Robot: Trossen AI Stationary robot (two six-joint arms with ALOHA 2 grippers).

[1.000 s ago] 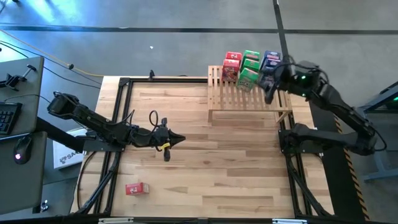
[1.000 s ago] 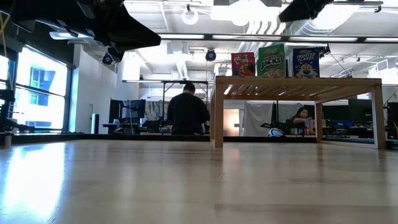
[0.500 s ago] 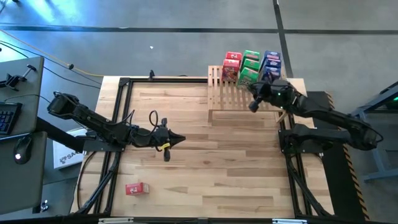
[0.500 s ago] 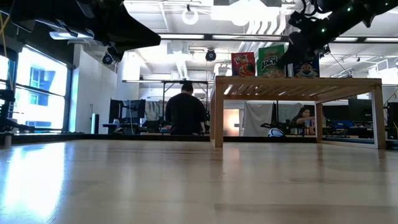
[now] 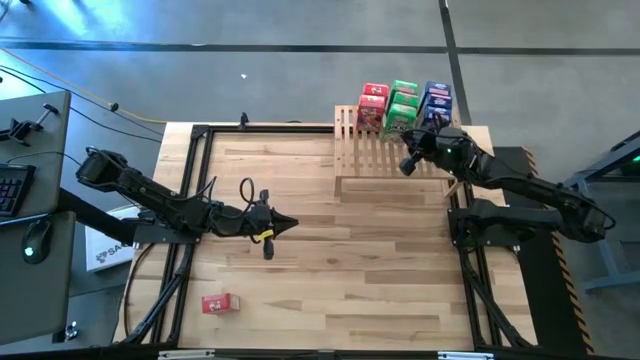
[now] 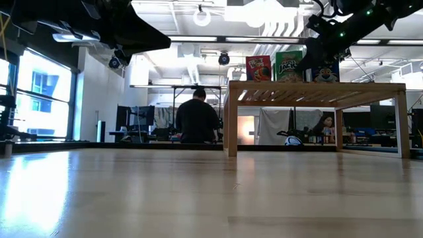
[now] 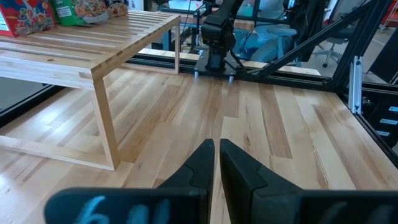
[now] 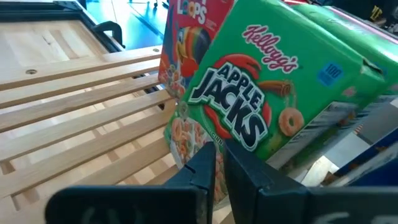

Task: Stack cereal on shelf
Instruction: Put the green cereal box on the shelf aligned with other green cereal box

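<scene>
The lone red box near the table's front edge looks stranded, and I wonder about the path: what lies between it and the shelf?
Bare planks, with the left gripper hanging over them, in the high view, between the red box and the shelf.

Front green box (image 8: 273, 93): I see green with red-and-white lettering and orange rings.
Red box (image 8: 186, 37): red, white lettering.
Shelf (image 5: 365, 150): pale wood slats.
Lone box (image 5: 219, 303): red.
Tabletop (image 5: 330, 250): light planks.

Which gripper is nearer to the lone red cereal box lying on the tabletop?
Left. The left gripper hangs over the table's middle, up and right of the red cereal box near the front edge. The right gripper is far off at the shelf.
</scene>
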